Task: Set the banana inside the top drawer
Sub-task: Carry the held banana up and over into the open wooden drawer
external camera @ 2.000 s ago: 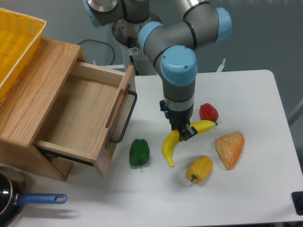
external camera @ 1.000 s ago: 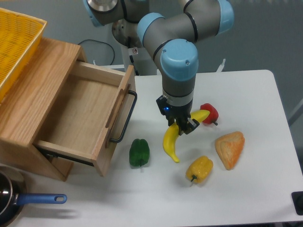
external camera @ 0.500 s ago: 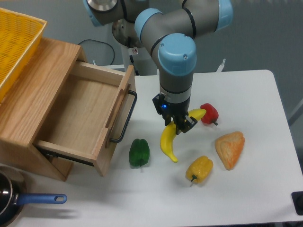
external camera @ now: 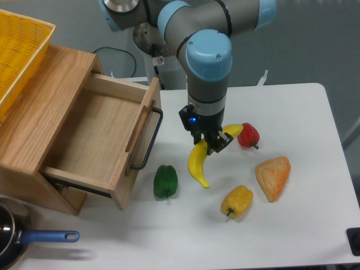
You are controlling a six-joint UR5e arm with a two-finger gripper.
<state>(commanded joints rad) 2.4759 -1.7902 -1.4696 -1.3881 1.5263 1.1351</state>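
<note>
Your fingers [external camera: 212, 145] are clamped on the banana [external camera: 198, 162] near its middle, and the fruit hangs tilted, its long lower end dipping toward the desk [external camera: 292, 225] while the short end pokes out toward the red pepper [external camera: 248, 135]. From this angle I can't be sure whether that low tip is clear of the surface, so gain height before you travel.

Carry it toward the left edge of the desk, where the top drawer [external camera: 95, 132] stands pulled open with bare wood showing inside. You need to clear the drawer's front panel and its dark bar handle [external camera: 149, 140], which lie between the banana and the opening. Turn the banana so its length runs along the drawer, then lower and let go.

The green pepper [external camera: 165, 181] sits just below that path, near the drawer's front corner. The yellow pepper [external camera: 236, 201] and the orange wedge [external camera: 273, 176] lie toward the desk's front edge, out of the way.
</note>
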